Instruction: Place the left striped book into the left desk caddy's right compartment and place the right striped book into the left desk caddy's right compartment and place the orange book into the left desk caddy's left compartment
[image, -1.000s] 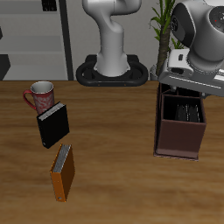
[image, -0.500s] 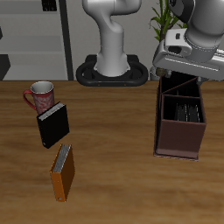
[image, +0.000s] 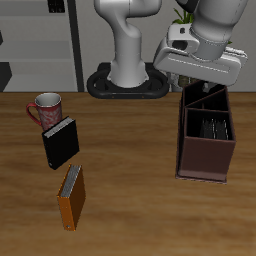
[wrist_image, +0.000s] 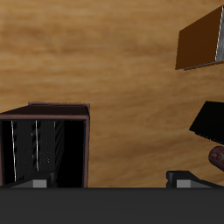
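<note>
The left desk caddy (image: 206, 150) is a tall dark brown box near the table's side edge. In its bay nearer the table's front edge, striped books (image: 210, 127) stand upright; I cannot separate the pale one from the dark one. The wrist view looks down into that bay of the caddy (wrist_image: 74, 149), with striped books (wrist_image: 35, 144) inside. The orange book (image: 71, 196) stands upright near the front edge, and shows as the orange book (wrist_image: 201, 39) in the wrist view. My gripper (image: 197, 74) hangs above the caddy's back corner. The gripper (wrist_image: 109, 181) is open and holds nothing.
A black book (image: 60, 143) stands just behind the orange one, with a red-and-white mug (image: 46, 108) behind it. Both also show in the wrist view, black book (wrist_image: 210, 121) and mug (wrist_image: 217, 157). The robot's base (image: 128, 80) and a plant stand at the back.
The gripper has risen from directly over the caddy and swung toward the table's middle. The books and the caddy have not moved.
</note>
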